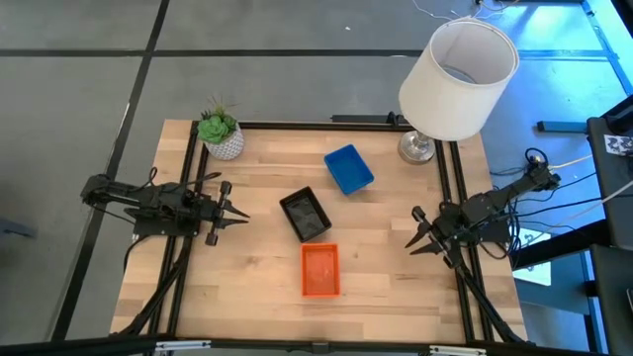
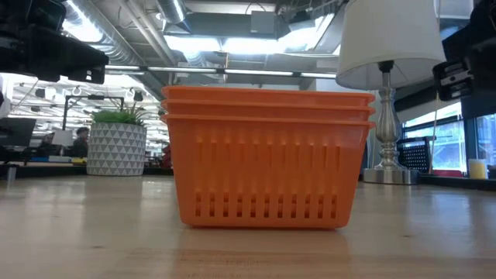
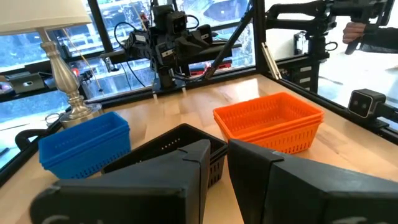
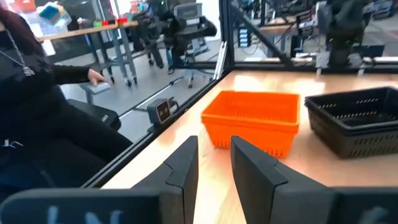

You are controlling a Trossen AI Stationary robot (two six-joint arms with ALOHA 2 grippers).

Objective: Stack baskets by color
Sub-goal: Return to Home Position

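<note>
At the left edge of the table (image 1: 247,297): left gripper (image 1: 237,214), closed down to a narrow slit, nothing held. At the right edge: right gripper (image 1: 415,233), same narrow slit, also empty. Between them, 3 separate stacks in a loose line down the middle: blue baskets (image 1: 348,169) toward the lamp (image 1: 458,77) corner, black baskets (image 1: 305,215) at centre, orange baskets (image 1: 319,270), 3 rims showing, nearest the opposite edge. Bare wood either side, each gripper well apart from the stacks. Plant pot (image 1: 225,143) in the other far corner.
</note>
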